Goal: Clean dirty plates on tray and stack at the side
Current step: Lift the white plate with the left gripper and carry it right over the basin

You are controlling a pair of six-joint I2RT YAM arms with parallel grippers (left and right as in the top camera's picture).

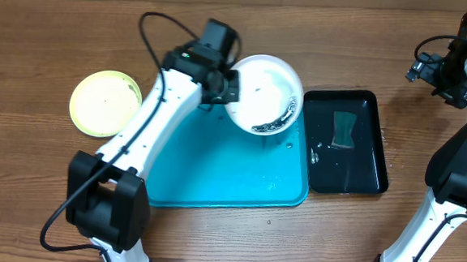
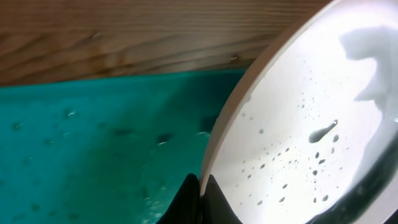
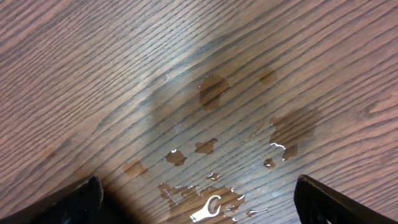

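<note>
My left gripper (image 1: 230, 86) is shut on the rim of a white, pale-rimmed plate (image 1: 264, 92) and holds it tilted above the far right corner of the turquoise tray (image 1: 214, 179). Dark liquid pools at the plate's lower edge. In the left wrist view the fingers (image 2: 200, 199) pinch the rim, with the spotted wet plate (image 2: 298, 124) to the right and the wet tray (image 2: 93, 143) below. A lime-green-rimmed plate (image 1: 105, 103) lies on the table left of the tray. A teal-rimmed plate is not in view. My right gripper (image 1: 433, 76) is open and empty over the wet table (image 3: 199, 199).
A black tray (image 1: 369, 168) stands right of the turquoise tray, with a dark sponge (image 1: 343, 130) and some water in it. Water drops and puddles (image 3: 211, 90) lie on the wooden table under my right gripper.
</note>
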